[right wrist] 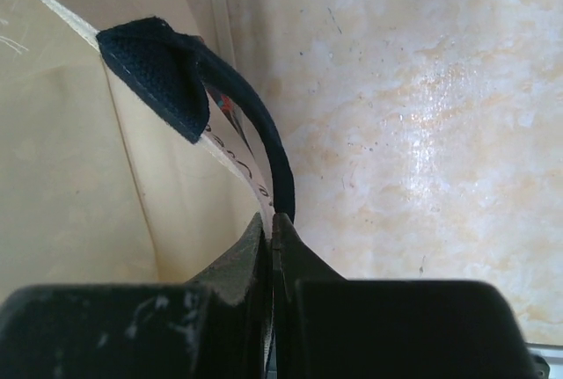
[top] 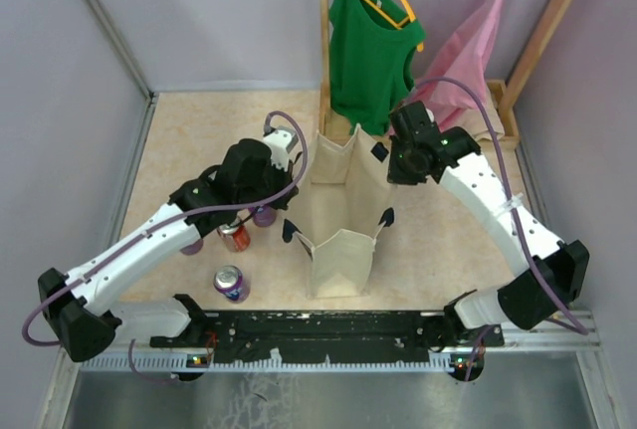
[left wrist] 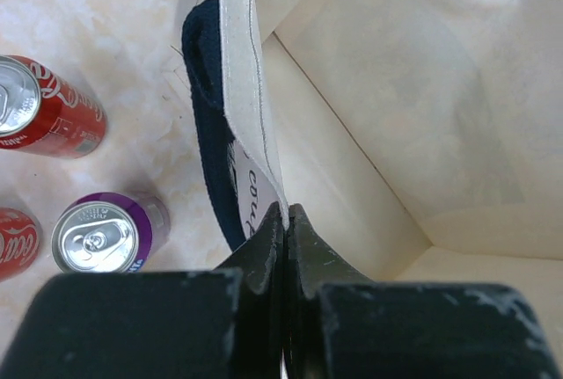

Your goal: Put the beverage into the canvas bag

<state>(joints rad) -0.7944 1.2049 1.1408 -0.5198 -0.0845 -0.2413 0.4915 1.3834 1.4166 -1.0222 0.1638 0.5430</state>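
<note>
The left gripper (left wrist: pixel 286 221) is fully closed on the top edge of the bag (top: pixel 343 240), at its left wall. The right gripper (right wrist: pixel 271 225) is closed on the right wall, beside the navy handle (right wrist: pixel 264 142). The step in hand seems to be holding the bag open. It stands upright, with no drink visible inside. A purple can (left wrist: pixel 106 234) and a red can (left wrist: pixel 48 111) wait just left of it. Next, I think the left gripper must release and take a can.
</note>
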